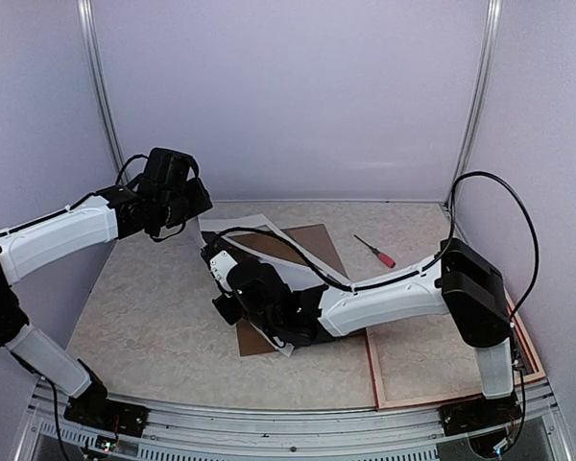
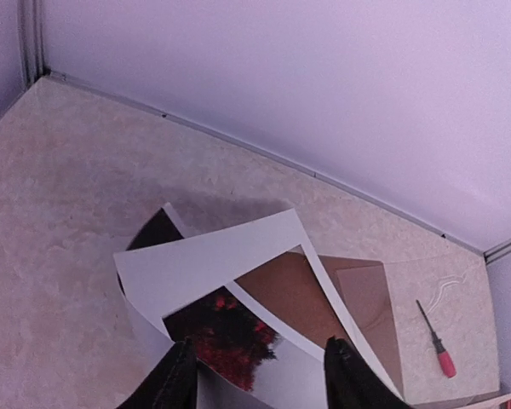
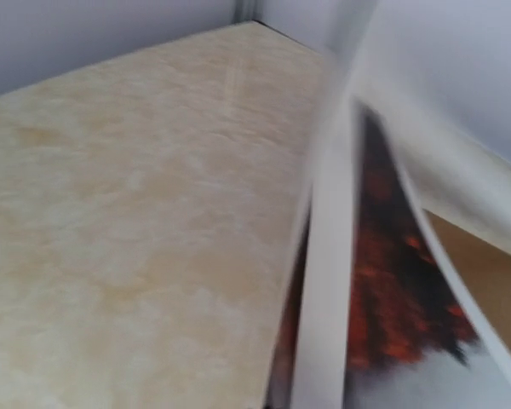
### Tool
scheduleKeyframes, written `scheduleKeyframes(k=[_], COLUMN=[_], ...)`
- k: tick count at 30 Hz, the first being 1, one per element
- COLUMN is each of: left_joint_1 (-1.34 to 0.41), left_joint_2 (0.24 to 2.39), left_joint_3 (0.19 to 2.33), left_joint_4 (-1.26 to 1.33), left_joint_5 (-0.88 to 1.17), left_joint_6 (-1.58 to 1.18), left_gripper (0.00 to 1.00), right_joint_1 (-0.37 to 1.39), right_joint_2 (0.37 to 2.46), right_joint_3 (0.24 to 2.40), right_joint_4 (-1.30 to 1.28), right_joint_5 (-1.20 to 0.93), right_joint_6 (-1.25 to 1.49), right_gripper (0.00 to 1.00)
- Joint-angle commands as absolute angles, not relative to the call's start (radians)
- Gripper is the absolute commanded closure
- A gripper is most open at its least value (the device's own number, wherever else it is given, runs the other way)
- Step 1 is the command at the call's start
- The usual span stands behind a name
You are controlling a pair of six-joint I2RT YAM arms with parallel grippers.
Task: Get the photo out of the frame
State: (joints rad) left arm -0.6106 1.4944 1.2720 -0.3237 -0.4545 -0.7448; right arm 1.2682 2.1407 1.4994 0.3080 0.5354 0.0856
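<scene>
The photo [image 2: 230, 336], red foliage on dark ground, lies under a white mat [image 2: 213, 256] whose left edge is lifted and curled up. In the right wrist view the photo [image 3: 383, 281] and a strip of the mat [image 3: 324, 298] fill the close foreground. My right gripper [image 1: 221, 279] reaches across to that lifted edge and holds it; its fingers are hidden. My left gripper [image 1: 187, 206] hangs open and empty above the back left of the stack; its fingers [image 2: 180, 379] frame the photo. The frame [image 1: 372, 370], with its red rim, lies at the front right.
A brown backing board [image 1: 312, 245] lies under the mat and also shows in the left wrist view [image 2: 358, 290]. A red-handled screwdriver [image 1: 376, 252] lies right of the board, also seen in the left wrist view [image 2: 443, 358]. Walls enclose the table on three sides.
</scene>
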Motion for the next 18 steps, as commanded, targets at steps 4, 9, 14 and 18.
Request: scheduleKeyframes(k=[4, 9, 14, 18], left_joint_1=[-0.543, -0.508, -0.462, -0.416], left_joint_2=[1.361, 1.232, 1.123, 1.038], left_joint_3=[1.172, 1.131, 1.129, 1.124], left_joint_4=[-0.303, -0.307, -0.357, -0.385], left_joint_5=[-0.491, -0.506, -0.551, -0.585], left_joint_6=[-0.672, -0.619, -0.581, -0.551], left_gripper=[0.16, 0.01, 0.01, 0.01], right_joint_1=[1.278, 1.264, 1.238, 1.223], right_joint_2=[1.967, 1.927, 1.878, 1.834], right_joint_3=[1.475, 1.506, 1.548, 1.593], right_joint_4=[0.294, 0.250, 0.213, 0.178], right_joint_5=[0.386, 0.368, 0.332, 0.321], right_joint_6=[0.031, 0.029, 0.048, 0.041], right_gripper=[1.00, 1.00, 1.00, 1.00])
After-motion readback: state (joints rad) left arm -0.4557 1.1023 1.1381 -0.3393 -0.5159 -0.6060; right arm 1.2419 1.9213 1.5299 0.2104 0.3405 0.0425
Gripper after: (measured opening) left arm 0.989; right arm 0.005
